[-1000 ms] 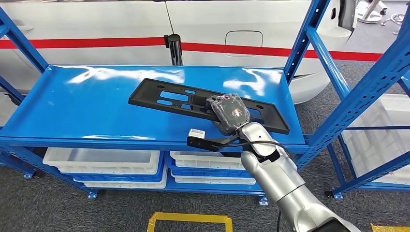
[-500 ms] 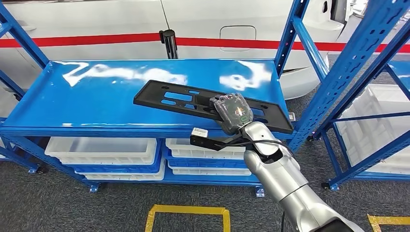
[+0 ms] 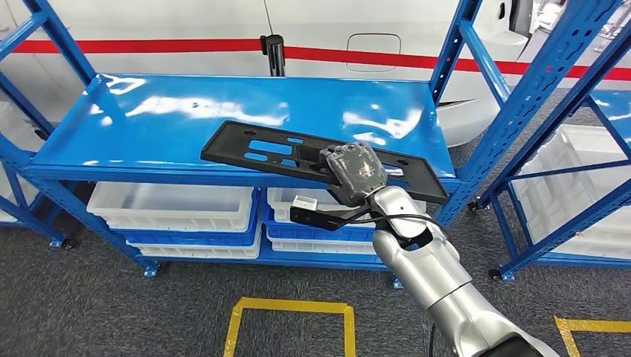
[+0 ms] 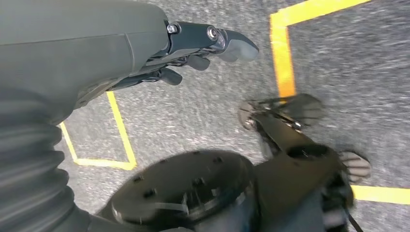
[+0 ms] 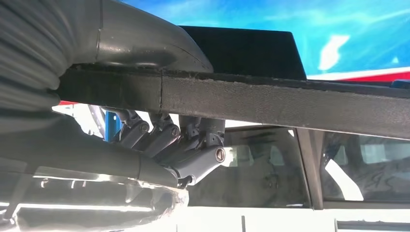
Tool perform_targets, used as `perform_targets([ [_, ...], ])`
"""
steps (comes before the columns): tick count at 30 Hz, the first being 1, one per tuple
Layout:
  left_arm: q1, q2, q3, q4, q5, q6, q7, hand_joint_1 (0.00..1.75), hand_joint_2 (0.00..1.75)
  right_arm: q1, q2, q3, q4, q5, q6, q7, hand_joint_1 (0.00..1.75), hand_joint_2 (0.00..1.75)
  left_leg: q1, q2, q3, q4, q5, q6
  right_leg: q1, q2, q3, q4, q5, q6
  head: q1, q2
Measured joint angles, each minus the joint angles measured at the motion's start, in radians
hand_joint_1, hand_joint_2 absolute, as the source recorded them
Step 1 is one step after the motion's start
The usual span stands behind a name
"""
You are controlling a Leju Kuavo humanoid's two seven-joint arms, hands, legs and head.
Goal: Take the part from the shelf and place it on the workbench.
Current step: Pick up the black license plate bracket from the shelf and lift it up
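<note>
right hand [image 3: 356, 172] gripping black part [image 3: 275, 152], above blue shelf [image 3: 149, 126]

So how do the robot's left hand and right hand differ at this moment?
The right hand grips the black part at the blue shelf, thumb on one face and fingers on the other; the left hand holds nothing, fingers loosely curled. The right hand is raised to shelf height; the left hand hangs over the grey floor. Both have grey ribbed covers.
</note>
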Motion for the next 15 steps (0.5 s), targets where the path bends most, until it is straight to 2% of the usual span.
perform_targets([
  [1,0.0,-0.001,0.0,0.0,0.0,0.0,0.0,0.0,1.75,0.0,-0.001,0.0,0.0,0.0,0.0,0.0,1.75,1.75,-0.002,0.002,-0.014,0.001,0.012,0.004,0.0,0.0,-0.021,0.066,-0.049,-0.008,0.001,0.0],
  [2,0.0,-0.001,0.0,0.0,0.0,0.0,0.0,0.0,1.75,0.001,-0.001,0.0,0.0,0.0,0.0,0.0,1.75,1.75,-0.004,0.003,-0.03,0.002,0.025,0.005,0.0,0.0,-0.038,0.138,-0.089,-0.011,0.002,0.0],
  [3,0.001,-0.001,0.0,0.0,0.0,0.0,0.0,0.0,1.75,0.002,-0.002,0.0,0.001,0.0,0.0,0.0,1.75,1.75,-0.006,0.004,-0.047,0.003,0.037,0.006,0.0,0.0,-0.043,0.197,-0.11,-0.007,0.002,0.0],
  [4,0.001,-0.001,0.0,0.0,0.0,0.0,0.0,0.0,1.75,0.003,-0.003,0.0,0.002,0.0,0.0,0.0,1.75,1.75,-0.008,0.005,-0.063,0.004,0.049,0.006,0.001,0.0,-0.033,0.226,-0.11,0.001,0.002,0.0],
  [5,0.001,-0.001,0.0,0.0,0.0,0.0,0.0,0.0,1.75,0.004,-0.004,0.0,0.002,0.0,0.001,0.0,1.75,1.75,-0.01,0.005,-0.076,0.004,0.06,0.005,0.001,0.0,-0.004,0.213,-0.093,0.01,0.002,0.0],
  [6,0.001,-0.002,0.0,0.0,0.0,0.0,0.0,0.0,1.75,0.004,-0.004,0.0,0.002,0.0,0.001,0.0,1.75,1.75,-0.012,0.005,-0.089,0.006,0.07,0.003,0.001,0.0,0.042,0.165,-0.074,0.015,0.002,0.0],
  [7,0.001,-0.002,0.0,0.0,0.0,0.0,0.0,0.0,1.75,0.004,-0.004,0.0,0.002,0.0,0.001,0.0,1.75,1.75,-0.014,0.005,-0.098,0.007,0.078,0.0,0.001,0.0,0.096,0.093,-0.065,0.015,0.002,0.0],
  [8,0.001,-0.003,0.0,0.0,0.0,0.0,0.0,0.0,1.75,0.003,-0.003,0.0,0.002,0.0,0.001,0.0,1.75,1.75,-0.016,0.005,-0.105,0.009,0.085,-0.003,0.004,0.0,0.153,0.013,-0.069,0.01,0.002,0.0],
  [9,0.001,-0.003,0.0,0.0,0.0,-0.001,0.0,0.0,1.75,0.002,-0.002,-0.001,0.002,0.0,0.001,0.0,1.75,1.75,-0.018,0.006,-0.11,0.01,0.094,-0.007,0.006,0.001,0.193,-0.049,-0.077,0.003,0.001,0.0],
  [10,0.0,-0.003,0.0,0.0,0.0,-0.001,0.0,0.0,1.75,0.001,0.0,-0.001,0.002,0.0,0.001,0.0,1.75,1.75,-0.019,0.006,-0.113,0.011,0.101,-0.012,0.009,0.001,0.215,-0.088,-0.086,-0.002,0.001,0.0],
  [11,0.001,-0.003,0.0,0.0,0.0,-0.001,0.0,0.0,1.75,0.001,0.0,-0.001,0.002,0.001,0.001,0.0,1.75,1.75,-0.019,0.006,-0.116,0.01,0.109,-0.017,0.012,0.002,0.22,-0.104,-0.088,-0.007,0.0,0.0],
  [12,0.001,-0.003,0.0,0.0,0.0,-0.002,0.0,0.0,1.75,0.001,0.0,-0.001,0.002,0.002,0.001,0.001,1.75,1.75,-0.017,0.005,-0.118,0.008,0.116,-0.022,0.007,0.001,0.212,-0.104,-0.081,-0.013,-0.001,0.0],
  [13,0.001,-0.002,0.0,0.0,-0.001,-0.002,0.0,0.0,1.75,0.0,0.0,-0.001,0.002,0.003,0.001,0.001,1.75,1.75,-0.014,0.003,-0.125,0.014,0.108,-0.028,0.002,0.0,0.207,-0.105,-0.074,-0.022,-0.001,0.0],
  [14,0.002,-0.002,0.001,0.0,-0.001,-0.002,-0.002,0.0,1.75,-0.002,0.001,-0.001,0.002,0.003,0.002,0.002,1.75,1.75,-0.011,0.0,-0.137,0.034,0.084,-0.036,-0.003,-0.002,0.199,-0.107,-0.064,-0.032,-0.002,0.0],
  [15,0.001,-0.001,0.001,0.0,-0.002,-0.002,-0.003,0.0,1.75,-0.003,0.003,-0.001,0.002,0.004,0.002,0.003,1.75,1.75,-0.008,-0.003,-0.154,0.073,0.042,-0.043,-0.008,-0.004,0.191,-0.108,-0.052,-0.039,-0.003,0.0],
])
